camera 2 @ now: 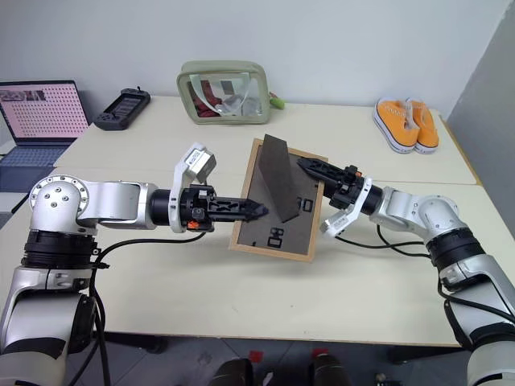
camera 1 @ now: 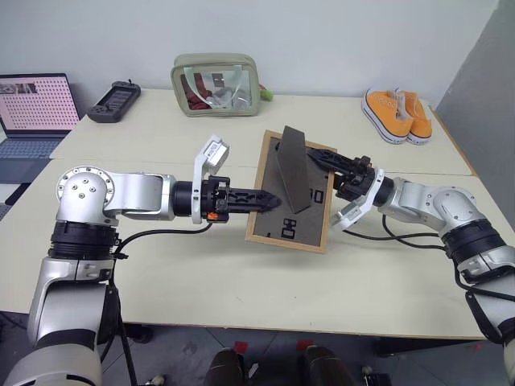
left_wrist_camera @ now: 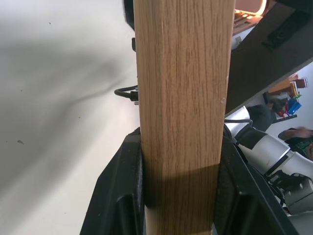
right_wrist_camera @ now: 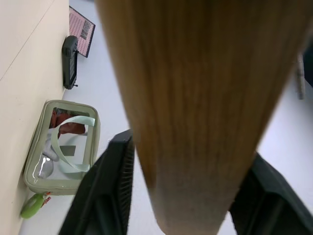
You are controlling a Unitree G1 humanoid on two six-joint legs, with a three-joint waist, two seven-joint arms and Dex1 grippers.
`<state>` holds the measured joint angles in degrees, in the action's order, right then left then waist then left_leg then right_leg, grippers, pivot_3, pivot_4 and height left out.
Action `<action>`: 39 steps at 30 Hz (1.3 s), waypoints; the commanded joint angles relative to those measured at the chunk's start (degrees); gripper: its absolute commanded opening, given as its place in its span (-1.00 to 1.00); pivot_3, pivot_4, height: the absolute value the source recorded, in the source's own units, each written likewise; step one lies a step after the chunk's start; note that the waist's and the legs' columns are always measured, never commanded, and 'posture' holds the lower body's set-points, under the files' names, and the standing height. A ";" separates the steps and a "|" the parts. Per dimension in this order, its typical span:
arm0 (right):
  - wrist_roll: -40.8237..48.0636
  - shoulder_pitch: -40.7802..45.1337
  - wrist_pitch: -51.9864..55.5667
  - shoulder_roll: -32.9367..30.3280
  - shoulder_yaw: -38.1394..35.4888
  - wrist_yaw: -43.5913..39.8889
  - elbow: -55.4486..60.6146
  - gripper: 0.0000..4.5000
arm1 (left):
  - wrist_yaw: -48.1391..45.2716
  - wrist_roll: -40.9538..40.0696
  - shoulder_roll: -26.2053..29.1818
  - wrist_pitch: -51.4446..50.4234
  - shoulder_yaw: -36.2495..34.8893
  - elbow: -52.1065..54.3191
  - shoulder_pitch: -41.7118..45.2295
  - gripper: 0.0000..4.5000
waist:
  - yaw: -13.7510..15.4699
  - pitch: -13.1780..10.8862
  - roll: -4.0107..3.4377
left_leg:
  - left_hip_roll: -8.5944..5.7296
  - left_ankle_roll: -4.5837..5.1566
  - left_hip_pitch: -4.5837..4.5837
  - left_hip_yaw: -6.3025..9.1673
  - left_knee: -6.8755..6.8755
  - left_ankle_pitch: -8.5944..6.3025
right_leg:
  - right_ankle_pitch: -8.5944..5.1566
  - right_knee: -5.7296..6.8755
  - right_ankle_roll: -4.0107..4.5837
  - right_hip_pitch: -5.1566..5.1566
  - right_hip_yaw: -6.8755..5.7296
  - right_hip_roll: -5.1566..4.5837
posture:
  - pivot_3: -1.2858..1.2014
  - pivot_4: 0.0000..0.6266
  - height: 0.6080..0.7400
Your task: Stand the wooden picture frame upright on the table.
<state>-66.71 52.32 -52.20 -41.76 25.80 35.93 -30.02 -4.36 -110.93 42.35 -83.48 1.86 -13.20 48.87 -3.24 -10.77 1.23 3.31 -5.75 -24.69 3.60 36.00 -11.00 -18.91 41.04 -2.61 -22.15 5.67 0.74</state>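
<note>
**Both grippers clamping the picture frame above the table**

The wooden picture frame [camera 1: 291, 193] is sitting at the centre of the head views, held off the table [camera 1: 241, 281] with its dark back panel facing the camera and its stand [camera 1: 294, 169] swung out from the panel. The left gripper [camera 1: 269, 200] is reaching in from the left of the picture, and its fingers [left_wrist_camera: 122, 196] are clamping the frame's left wooden edge, one on each side of the wood, as the left wrist view shows. The right gripper [camera 1: 338, 165] is coming in from the right, with its fingers [right_wrist_camera: 105, 191] standing on either side of the frame's right edge and closing on it.

Black marks are showing on the back panel, but they are too small to read. At the upper left, a laptop [camera 1: 32, 112] is showing a screen of small print that cannot be read. A black handheld device [camera 1: 113, 100] is lying next to it, a clear green-trimmed pouch [camera 1: 217, 84] is standing at the top centre, and a pair of orange shoes [camera 1: 396, 114] is resting at the upper right. No brand name is legible.
</note>
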 commanded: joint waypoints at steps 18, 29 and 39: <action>0.25 1.18 1.19 -1.03 1.06 0.36 0.60 -0.43 | -0.37 -2.07 0.75 3.65 -0.75 2.73 0.69 -0.06 | 0.00 0.00 0.00 | -0.01 0.00 0.00 0.02 0.00 0.00 | 0.00 0.00 0.00 0.01 -0.02 0.00 | 0.03 -0.52 1.00; 1.97 2.57 0.49 0.22 2.07 -0.66 -2.58 -0.43 | -2.81 5.84 3.07 9.70 -6.83 13.43 -3.67 0.75 | -0.09 0.00 0.00 | -0.01 0.00 0.00 0.02 0.00 0.00 | 0.00 0.01 0.00 0.01 -0.01 0.00 | 0.03 -0.52 1.00; 37.93 4.72 -10.53 12.22 -0.70 -32.24 -23.34 -0.43 | -12.07 35.27 6.41 28.04 -16.59 46.06 -24.09 0.75 | -0.88 0.01 0.03 | 0.10 0.00 0.11 -0.13 -0.04 0.00 | 0.01 -0.12 0.02 0.14 0.06 0.01 | 0.03 -0.52 1.00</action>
<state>-42.67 56.02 -60.32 -31.39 27.98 13.76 -52.45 -15.75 -77.56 48.26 -58.01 -11.66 29.12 25.93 -4.12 -10.76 1.26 3.43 -5.74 -24.58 3.50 35.98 -11.01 -18.90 40.93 -2.59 -21.97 5.69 0.75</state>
